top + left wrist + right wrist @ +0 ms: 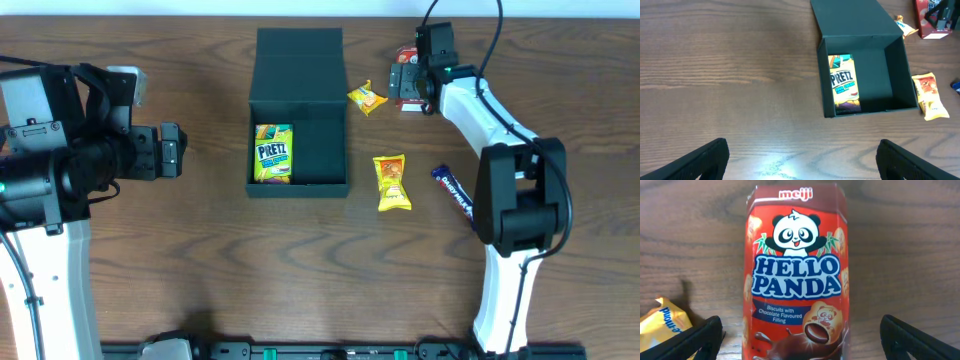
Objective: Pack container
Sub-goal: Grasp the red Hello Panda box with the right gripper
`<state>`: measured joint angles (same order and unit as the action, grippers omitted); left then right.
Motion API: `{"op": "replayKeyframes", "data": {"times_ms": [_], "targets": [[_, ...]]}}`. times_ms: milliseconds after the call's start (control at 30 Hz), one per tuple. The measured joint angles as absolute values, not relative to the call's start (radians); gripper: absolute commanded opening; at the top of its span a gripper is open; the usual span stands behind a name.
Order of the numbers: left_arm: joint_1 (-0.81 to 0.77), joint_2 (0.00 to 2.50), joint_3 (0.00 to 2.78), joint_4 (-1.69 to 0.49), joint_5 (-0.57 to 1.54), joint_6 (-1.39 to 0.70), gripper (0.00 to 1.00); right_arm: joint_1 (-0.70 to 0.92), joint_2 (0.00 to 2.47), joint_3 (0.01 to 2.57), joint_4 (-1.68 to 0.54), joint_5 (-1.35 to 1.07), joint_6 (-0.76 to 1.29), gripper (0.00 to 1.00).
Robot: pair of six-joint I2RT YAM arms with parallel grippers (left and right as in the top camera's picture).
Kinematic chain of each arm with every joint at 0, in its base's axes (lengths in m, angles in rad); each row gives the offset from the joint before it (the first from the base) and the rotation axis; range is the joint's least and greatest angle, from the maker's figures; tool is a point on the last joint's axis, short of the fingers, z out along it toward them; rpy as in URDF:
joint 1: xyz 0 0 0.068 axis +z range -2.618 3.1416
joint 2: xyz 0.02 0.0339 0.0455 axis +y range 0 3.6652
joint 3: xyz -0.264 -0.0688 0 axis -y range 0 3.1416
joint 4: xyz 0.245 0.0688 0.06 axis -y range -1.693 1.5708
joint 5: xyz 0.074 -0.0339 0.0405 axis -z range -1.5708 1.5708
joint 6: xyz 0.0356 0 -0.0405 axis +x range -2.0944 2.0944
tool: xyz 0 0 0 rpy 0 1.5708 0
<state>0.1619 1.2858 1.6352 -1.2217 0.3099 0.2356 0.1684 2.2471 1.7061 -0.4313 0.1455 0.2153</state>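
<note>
Left gripper (172, 150): jaws spread wide, nothing held; stationed near the left edge of the table (200, 270).

Container (320, 140): placed mid-table toward the far edge, flap lid laid open behind it; a Pretz box (273, 153) is lodged along its left wall. It is judged to be light, stiff but dentable cardboard, best taken by a side-wall rim or the lid's free edge.

Right gripper (412, 88): jaws spread wide around the Hello Panda box (795, 275) by the far edge; nothing clamped, and contact cannot be told.

Chocolate bar (455, 192): partly hidden by the right arm.
</note>
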Motion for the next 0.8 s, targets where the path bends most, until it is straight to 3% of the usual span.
{"op": "replayKeyframes", "data": {"times_ms": [500, 800], "targets": [[0.162, 1.286, 1.635, -1.222, 0.31, 0.235, 0.95, 0.132, 2.302, 1.706, -0.435, 0.107, 0.216, 0.99], [0.162, 1.286, 1.635, -1.222, 0.31, 0.235, 0.95, 0.128, 2.302, 1.706, -0.437, 0.102, 0.224, 0.73]]}}
